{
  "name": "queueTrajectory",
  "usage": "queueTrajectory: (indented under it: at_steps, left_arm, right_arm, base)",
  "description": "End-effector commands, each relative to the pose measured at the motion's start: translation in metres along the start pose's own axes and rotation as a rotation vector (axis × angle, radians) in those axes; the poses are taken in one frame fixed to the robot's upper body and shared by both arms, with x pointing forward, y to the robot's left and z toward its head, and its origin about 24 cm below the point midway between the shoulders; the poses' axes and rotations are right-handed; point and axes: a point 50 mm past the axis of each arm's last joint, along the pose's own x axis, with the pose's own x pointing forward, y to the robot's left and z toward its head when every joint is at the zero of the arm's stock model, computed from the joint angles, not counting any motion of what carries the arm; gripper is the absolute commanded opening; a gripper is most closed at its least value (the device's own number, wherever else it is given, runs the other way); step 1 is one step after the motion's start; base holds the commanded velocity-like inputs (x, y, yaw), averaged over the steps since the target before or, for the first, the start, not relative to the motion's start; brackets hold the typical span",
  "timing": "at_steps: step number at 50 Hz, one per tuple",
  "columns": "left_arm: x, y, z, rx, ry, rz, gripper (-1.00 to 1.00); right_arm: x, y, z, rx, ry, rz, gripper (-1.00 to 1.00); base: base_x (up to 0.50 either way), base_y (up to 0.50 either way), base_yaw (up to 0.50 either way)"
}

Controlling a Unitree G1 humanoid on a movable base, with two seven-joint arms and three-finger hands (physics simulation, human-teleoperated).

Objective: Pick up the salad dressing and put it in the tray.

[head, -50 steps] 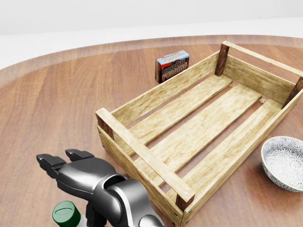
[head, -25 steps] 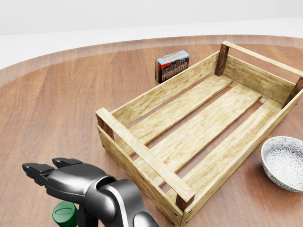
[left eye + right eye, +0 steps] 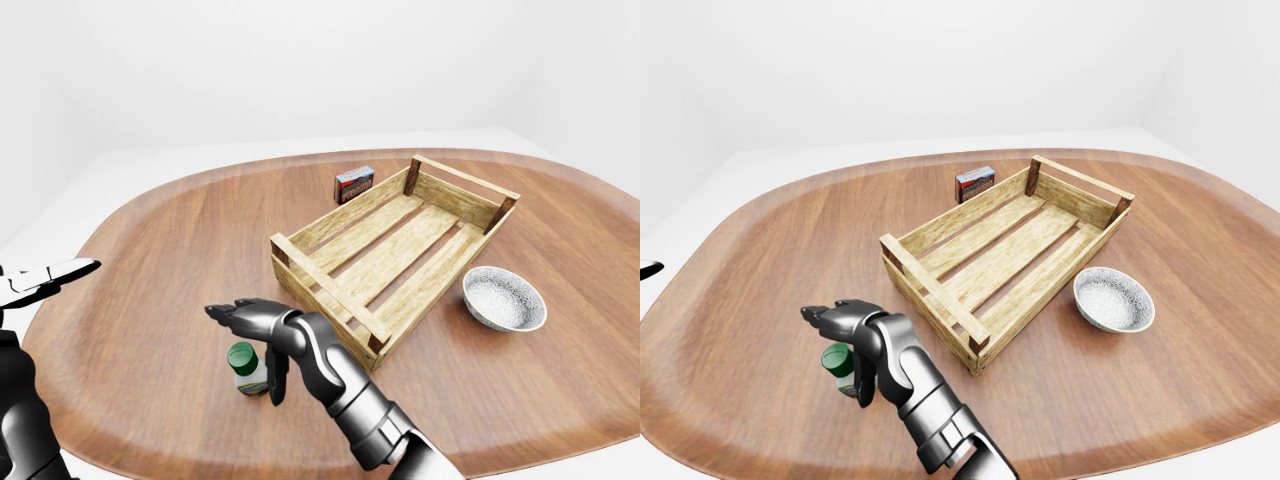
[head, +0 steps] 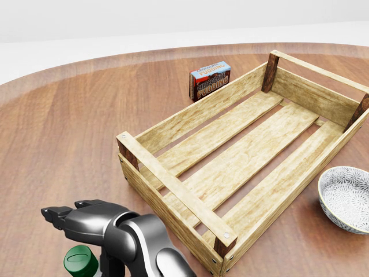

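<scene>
The small green-capped salad dressing bottle [image 3: 246, 368] stands upright on the brown wooden tabletop [image 3: 150, 260], just left of the slatted wooden tray [image 3: 395, 250]. The dark metallic right hand [image 3: 262, 345] hovers over it, fingers spread; it should settle lower so the fingers wrap the body below the cap before closing

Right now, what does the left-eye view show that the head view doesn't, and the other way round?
Only the left-eye view shows the left hand at its left edge, raised and apart from everything; the bottle's body below the cap; and most of the oval table.

Only the head view shows the pudding box closely enough to read its lettering.

Both show the right hand with open fingers over the salad dressing, the tray with nothing in it, and the bowl to the tray's right.
</scene>
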Motion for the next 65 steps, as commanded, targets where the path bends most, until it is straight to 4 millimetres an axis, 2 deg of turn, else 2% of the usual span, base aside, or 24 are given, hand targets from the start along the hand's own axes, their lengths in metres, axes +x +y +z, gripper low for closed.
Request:
queueTrajectory:
  at_steps: [1, 5, 6, 7, 9, 11, 14, 20, 29, 35, 38, 40, 45, 63, 65]
  left_arm:
    - [0.000, 0.002, -0.002, -0.010, 0.011, 0.005, 1.00]
    - [0.000, 0.002, -0.004, -0.012, 0.019, 0.005, 1.00]
    - [-0.001, 0.002, -0.005, -0.011, 0.022, 0.004, 1.00]
    - [0.000, 0.002, -0.005, -0.013, 0.021, 0.004, 1.00]
    - [0.000, 0.001, -0.005, -0.015, 0.020, 0.003, 1.00]
    - [-0.001, 0.001, -0.006, -0.015, 0.026, 0.002, 1.00]
    - [-0.002, 0.000, -0.008, -0.016, 0.032, -0.002, 1.00]
    - [-0.002, 0.000, -0.009, -0.015, 0.038, -0.002, 1.00]
    - [-0.002, -0.001, -0.011, -0.014, 0.047, -0.004, 1.00]
    - [-0.002, -0.002, -0.013, -0.013, 0.053, -0.006, 1.00]
    - [-0.002, -0.003, -0.014, -0.011, 0.056, -0.008, 1.00]
    - [-0.003, -0.004, -0.015, -0.009, 0.062, -0.011, 1.00]
    - [-0.003, -0.005, -0.015, -0.009, 0.058, -0.015, 1.00]
    - [-0.003, -0.005, -0.017, -0.007, 0.066, -0.021, 1.00]
    - [-0.003, -0.005, -0.016, -0.008, 0.064, -0.020, 1.00]
  right_arm:
    - [0.007, 0.004, -0.012, -0.006, 0.061, 0.051, 1.00]
    - [0.010, 0.010, -0.016, 0.016, 0.070, 0.079, 1.00]
    - [0.010, 0.015, -0.016, 0.020, 0.068, 0.092, -0.44]
    - [0.011, 0.021, -0.011, 0.013, 0.047, 0.104, -1.00]
    - [0.011, 0.026, -0.001, 0.001, 0.011, 0.114, -1.00]
    - [0.010, 0.020, 0.000, -0.004, 0.002, 0.098, -1.00]
    - [0.010, 0.014, -0.005, 0.009, 0.019, 0.086, -1.00]
    - [0.010, 0.014, -0.014, 0.055, 0.039, 0.086, -1.00]
    - [0.009, 0.005, -0.014, 0.067, 0.029, 0.068, -1.00]
    - [0.005, -0.017, -0.010, 0.017, 0.033, 0.004, -1.00]
    - [0.000, -0.034, 0.006, -0.044, -0.013, -0.048, -1.00]
    - [-0.007, -0.054, 0.021, -0.103, -0.076, -0.095, -1.00]
    - [-0.022, -0.080, 0.039, -0.206, -0.157, -0.146, -1.00]
    - [-0.065, -0.182, 0.082, -0.243, -0.232, -0.386, -1.00]
    - [-0.069, -0.188, 0.085, -0.253, -0.229, -0.401, -1.00]
  base:
    - [0.00, 0.00, 0.00]
    - [0.00, 0.00, 0.00]
    - [0.00, 0.00, 0.00]
    - [0.00, 0.00, 0.00]
    - [0.00, 0.00, 0.00]
    - [0.00, 0.00, 0.00]
    - [0.00, 0.00, 0.00]
    - [0.00, 0.00, 0.00]
    - [0.00, 0.00, 0.00]
    - [0.00, 0.00, 0.00]
    - [0.00, 0.00, 0.00]
    - [0.00, 0.00, 0.00]
    - [0.00, 0.00, 0.00]
    - [0.00, 0.00, 0.00]
    - [0.00, 0.00, 0.00]
